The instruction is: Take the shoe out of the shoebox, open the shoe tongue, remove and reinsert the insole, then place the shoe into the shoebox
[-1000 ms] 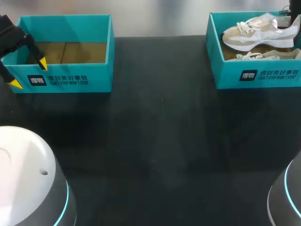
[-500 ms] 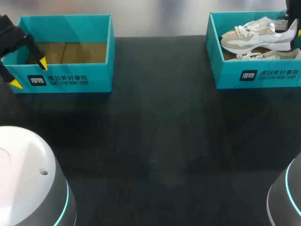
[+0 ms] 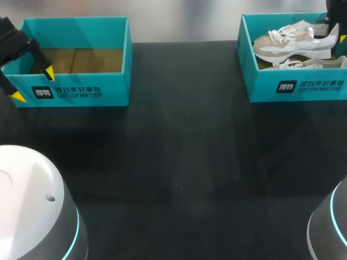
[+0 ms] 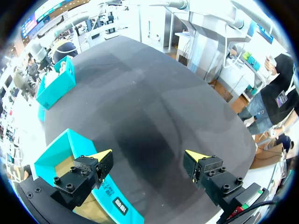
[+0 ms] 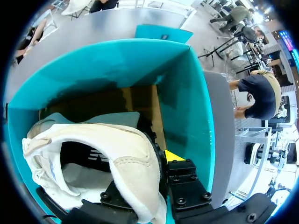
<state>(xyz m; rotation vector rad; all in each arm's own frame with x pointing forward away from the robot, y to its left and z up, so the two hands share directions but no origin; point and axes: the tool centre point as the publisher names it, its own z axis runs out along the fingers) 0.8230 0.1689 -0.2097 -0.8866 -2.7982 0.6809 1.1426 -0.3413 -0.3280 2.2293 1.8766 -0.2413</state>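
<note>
— Where's the sneaker (image 3: 293, 43)?
— Beige and white with white laces, over the open teal shoebox (image 3: 295, 86). The right hand (image 3: 333, 33) is clamped on its heel.
— Left hand (image 3: 33, 85)?
— Fingers apart, beside the other shoebox (image 3: 76, 92).

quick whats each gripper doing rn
left gripper: jaws open, holding nothing, beside the left shoebox.
right gripper: shut on the heel of the shoe, at the right shoebox.
</note>
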